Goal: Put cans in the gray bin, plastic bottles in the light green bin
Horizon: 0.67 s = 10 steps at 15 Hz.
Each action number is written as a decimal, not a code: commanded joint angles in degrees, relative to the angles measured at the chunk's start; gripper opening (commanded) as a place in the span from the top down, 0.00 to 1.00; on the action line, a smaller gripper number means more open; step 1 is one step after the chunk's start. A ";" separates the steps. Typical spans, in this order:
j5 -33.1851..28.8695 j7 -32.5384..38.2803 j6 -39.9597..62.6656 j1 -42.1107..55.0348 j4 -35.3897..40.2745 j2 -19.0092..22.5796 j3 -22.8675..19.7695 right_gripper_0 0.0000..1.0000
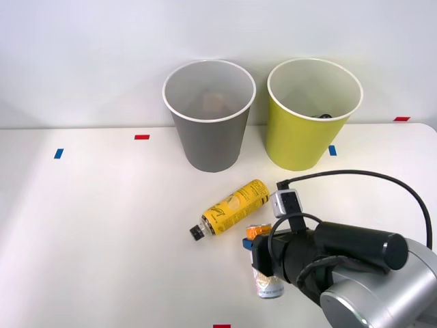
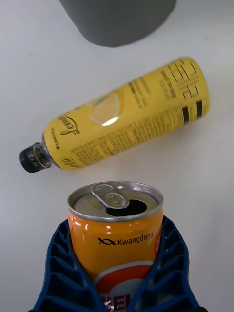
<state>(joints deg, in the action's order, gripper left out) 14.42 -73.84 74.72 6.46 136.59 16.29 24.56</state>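
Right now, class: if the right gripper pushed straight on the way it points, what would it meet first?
Probably the yellow bottle lying beyond the held can, with the gray bin farther on; depth is uncertain.

Right hand low, fingers seemingly clamped inward.

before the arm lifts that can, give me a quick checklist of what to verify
1. Grip on the orange can: blue ribbed fingers wrap both sides of it - ok.
2. Can opened: tab pulled, mouth open; liquid inside - cannot tell.
3. Yellow bottle lies on the table just beyond the can, apart from it - ok.
4. Gray bin upright, mouth open, behind the bottle - ok.
5. Light green bin beside it already holds something dark; not the can's target - ok.
6. Right gripper cable loops above the wrist; snag on lift - cannot tell.
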 commanded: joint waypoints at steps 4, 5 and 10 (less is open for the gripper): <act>19.60 -23.71 -19.18 1.97 4.12 -3.54 -8.04 1.00; 21.71 -25.82 -21.11 1.27 4.12 -4.69 -8.65 1.00; 23.29 -27.41 -22.08 -5.59 3.33 -11.37 -10.24 1.00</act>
<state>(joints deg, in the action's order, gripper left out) 37.68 -101.45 52.72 2.38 140.40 6.15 14.63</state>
